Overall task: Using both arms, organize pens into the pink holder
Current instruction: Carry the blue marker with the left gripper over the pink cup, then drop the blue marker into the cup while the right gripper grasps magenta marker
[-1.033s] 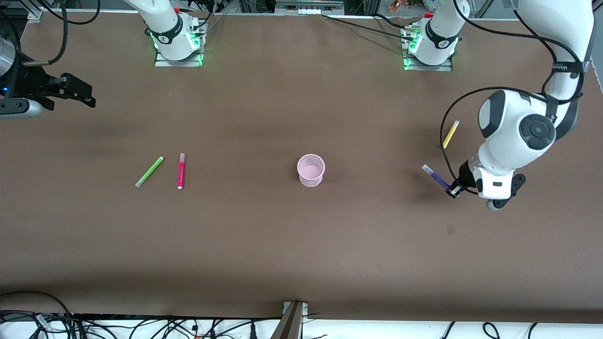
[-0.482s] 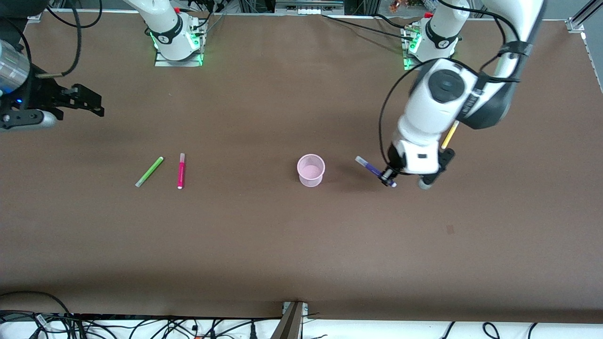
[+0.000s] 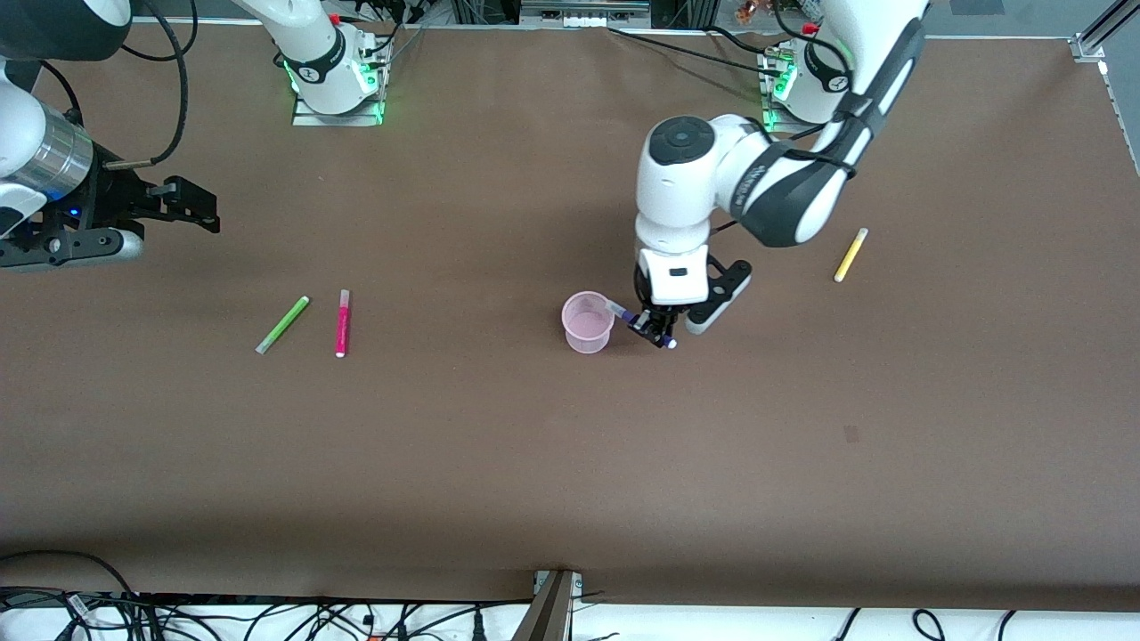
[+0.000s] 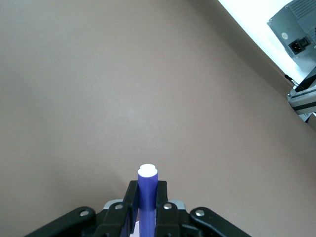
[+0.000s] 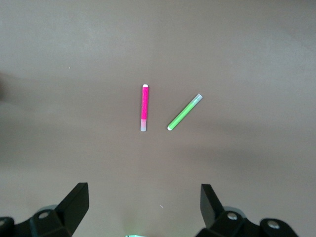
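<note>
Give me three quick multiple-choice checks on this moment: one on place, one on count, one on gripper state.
1. Where is the left gripper?
A. beside the pink holder
B. over the yellow pen
C. at its base

2. How many pens lie loose on the table?
A. one
B. three
C. four

3. The right gripper is
A. shut on a pen
B. open, holding nothing
C. inside the holder

A: it hangs by the holder's rim. B: the yellow pen, green pen and pink pen lie loose; the purple pen is gripped. B: its fingers are spread.
</note>
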Controlling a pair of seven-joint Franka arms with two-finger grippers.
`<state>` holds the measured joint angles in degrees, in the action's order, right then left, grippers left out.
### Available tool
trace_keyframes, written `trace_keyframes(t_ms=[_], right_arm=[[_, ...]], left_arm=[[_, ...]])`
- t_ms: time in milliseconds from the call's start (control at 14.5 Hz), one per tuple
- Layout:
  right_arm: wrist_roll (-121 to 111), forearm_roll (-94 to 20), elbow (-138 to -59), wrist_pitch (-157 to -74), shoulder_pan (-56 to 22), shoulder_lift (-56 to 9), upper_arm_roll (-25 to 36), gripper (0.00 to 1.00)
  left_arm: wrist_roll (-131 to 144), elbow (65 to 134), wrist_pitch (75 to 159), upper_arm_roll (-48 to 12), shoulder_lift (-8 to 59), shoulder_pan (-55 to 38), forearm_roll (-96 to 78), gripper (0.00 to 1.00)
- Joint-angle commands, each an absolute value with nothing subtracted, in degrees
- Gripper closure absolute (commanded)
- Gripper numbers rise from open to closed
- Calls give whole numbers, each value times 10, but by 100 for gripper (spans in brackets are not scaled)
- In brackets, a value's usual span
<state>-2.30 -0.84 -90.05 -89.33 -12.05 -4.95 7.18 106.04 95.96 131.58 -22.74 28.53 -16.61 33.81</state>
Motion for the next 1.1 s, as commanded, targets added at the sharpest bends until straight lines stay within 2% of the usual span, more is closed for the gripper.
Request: trace_keyframes(t_ms=[0, 413, 757, 1033], right_arm=[[-22, -3, -886, -895, -122, -68, 74, 0], [-26, -3, -885, -896, -120, -83, 74, 0], [-68, -6, -885, -922, -127, -129, 72, 0], [-55, -10, -894, -929, -144, -152, 69, 0]], left_arm=[[1106, 928, 1303, -219, 314, -197, 392, 100], [1110, 926, 1289, -216, 322, -219, 441, 100], [1119, 912, 1280, -209, 338, -236, 456, 100], [1134, 905, 1280, -150, 348, -294, 458, 100]])
